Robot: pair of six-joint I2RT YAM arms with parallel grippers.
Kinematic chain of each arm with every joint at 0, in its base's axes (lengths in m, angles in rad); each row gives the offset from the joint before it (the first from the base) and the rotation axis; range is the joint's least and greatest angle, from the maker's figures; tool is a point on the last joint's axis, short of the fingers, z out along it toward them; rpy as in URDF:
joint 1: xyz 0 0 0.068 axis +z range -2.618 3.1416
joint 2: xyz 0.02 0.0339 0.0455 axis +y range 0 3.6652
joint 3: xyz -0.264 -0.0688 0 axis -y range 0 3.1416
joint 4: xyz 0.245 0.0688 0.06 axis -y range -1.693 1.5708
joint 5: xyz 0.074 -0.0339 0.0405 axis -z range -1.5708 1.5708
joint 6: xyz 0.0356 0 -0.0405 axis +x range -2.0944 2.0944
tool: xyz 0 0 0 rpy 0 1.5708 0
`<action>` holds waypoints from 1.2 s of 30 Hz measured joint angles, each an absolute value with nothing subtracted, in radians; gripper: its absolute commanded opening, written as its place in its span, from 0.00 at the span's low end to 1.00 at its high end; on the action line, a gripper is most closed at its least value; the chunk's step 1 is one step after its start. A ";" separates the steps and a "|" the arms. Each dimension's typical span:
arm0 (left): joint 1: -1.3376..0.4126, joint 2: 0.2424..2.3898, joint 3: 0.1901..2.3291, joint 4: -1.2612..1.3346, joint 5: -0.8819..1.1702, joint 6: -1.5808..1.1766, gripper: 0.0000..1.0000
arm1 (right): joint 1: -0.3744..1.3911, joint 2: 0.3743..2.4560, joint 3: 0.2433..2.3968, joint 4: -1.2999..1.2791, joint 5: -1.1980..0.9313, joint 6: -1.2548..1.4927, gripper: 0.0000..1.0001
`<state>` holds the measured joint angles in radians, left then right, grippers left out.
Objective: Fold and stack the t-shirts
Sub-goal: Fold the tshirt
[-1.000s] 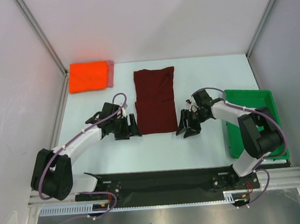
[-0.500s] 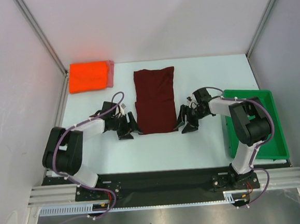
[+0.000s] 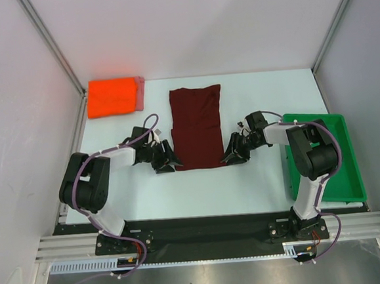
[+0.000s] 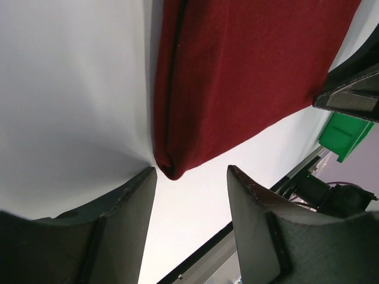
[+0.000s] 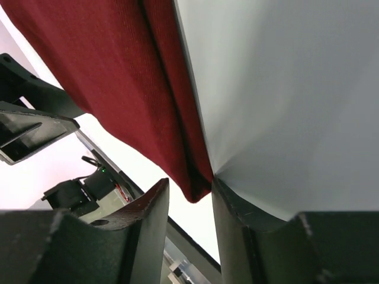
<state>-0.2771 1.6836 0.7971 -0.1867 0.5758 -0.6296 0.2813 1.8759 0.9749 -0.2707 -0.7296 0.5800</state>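
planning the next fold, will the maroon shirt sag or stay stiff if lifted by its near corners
Probably sags: the maroon shirt lies flat in soft layers, with a rounded fold at its near corner, so it should drape between two lifted corners. Likely light for its size, being thin cloth. Pushed, it would probably bunch rather than slide whole.

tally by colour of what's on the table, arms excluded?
Maroon t-shirt: 1
Orange-red t-shirt, folded: 1
Pink t-shirt, only an edge showing beside the orange-red one: 1
Green tray: 1
Total: 4
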 measured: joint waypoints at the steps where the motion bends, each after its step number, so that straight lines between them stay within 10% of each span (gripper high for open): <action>1: -0.277 1.686 0.797 -0.186 0.577 -0.630 0.57 | 0.281 1.878 0.975 -0.266 -0.731 0.584 0.38; 12: -0.276 1.736 0.809 -0.157 0.614 -0.657 0.40 | 0.298 1.892 0.975 -0.233 -0.731 0.602 0.28; 18: -0.274 1.757 0.812 -0.160 0.604 -0.655 0.00 | 0.305 1.903 0.974 -0.228 -0.715 0.602 0.00; 36: -0.346 1.364 0.519 -0.290 0.500 -0.629 0.01 | 0.497 1.645 0.748 -0.288 -0.595 0.619 0.00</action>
<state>-0.3458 1.3636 0.5190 -0.2905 0.5003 -0.6292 0.4969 1.6455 0.7483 -0.2882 -0.5953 0.6186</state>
